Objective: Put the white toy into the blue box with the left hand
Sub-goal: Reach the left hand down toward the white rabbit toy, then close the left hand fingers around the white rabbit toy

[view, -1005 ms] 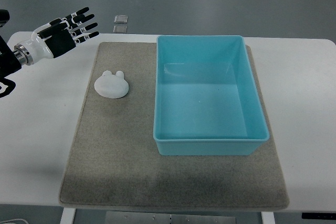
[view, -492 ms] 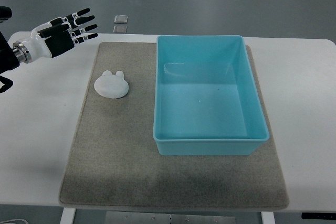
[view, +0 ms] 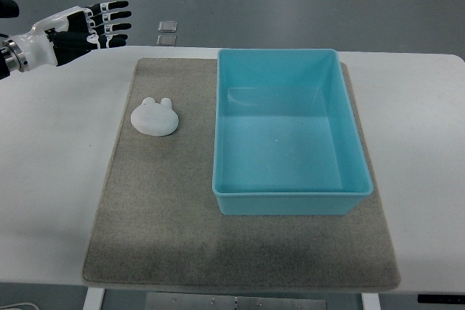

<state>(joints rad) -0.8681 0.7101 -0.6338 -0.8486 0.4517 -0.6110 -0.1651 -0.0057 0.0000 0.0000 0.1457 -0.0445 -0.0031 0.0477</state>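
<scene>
Risen, left hand (view: pixel 69 33) seemingly hovers, fingers (view: pixel 112 16) spread.

left arm (view: pixel 9 57): cut off by picture's left edge past the wrist | two small objects (view: pixel 167 32) on floor beyond table (view: pixel 58 165): too small to identify | table's near edge visible at bottom

white toy (view: pixel 155 117), light blue box (view: pixel 290 195), grey mat (view: pixel 145 208), white table (view: pixel 51 179)
</scene>
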